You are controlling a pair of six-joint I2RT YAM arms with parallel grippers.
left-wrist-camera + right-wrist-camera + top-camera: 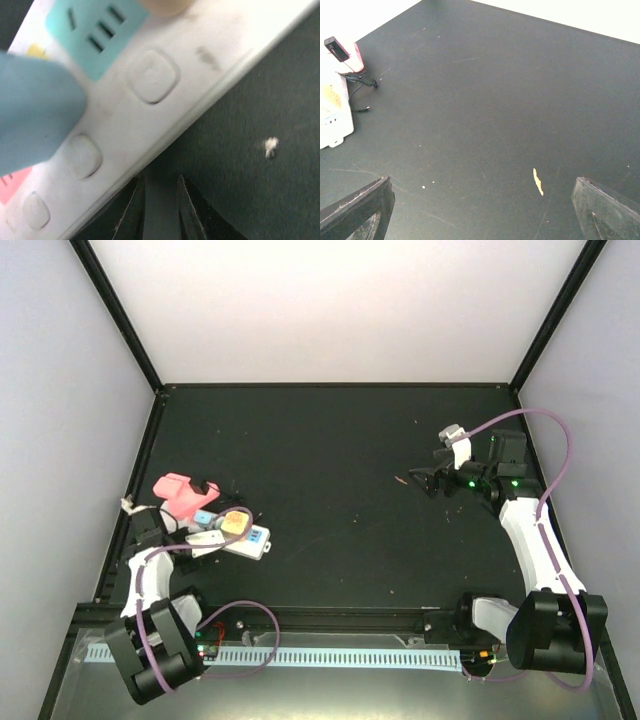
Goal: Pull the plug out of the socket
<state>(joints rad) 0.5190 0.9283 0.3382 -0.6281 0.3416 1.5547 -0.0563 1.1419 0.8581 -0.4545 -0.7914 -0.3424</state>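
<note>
down at the near-left, the left gripper [159, 197] sits right against the near long edge of the socket [250, 542]. its fingers [134, 214] stand almost together with a thin grey gap between them, and i can't tell whether they're pinching anything.

the socket is a long white strip lying flat and slantwise on the black table [340, 450]. it looks like light, hard, smooth plastic. i'd guess it slides or lifts along with a plug unless something pins a bare stretch of its face.

on top of it stand a blue plug [35, 115] and, nearer its right end, an orange plug [237, 524]; which one is meant i can't say. either seems stiff and held only by its pins. i'd pinch it on two opposite sides and draw it straight off the face.

just beyond the socket lies a pink thing [176, 490] with a thin black cable [357, 80] that could snag.

the table's left edge is close to the socket. to the socket's right the tabletop lies open.

far right of the socket, the right gripper [422, 478] hangs with its jaws spread wide, holding nothing.
</note>
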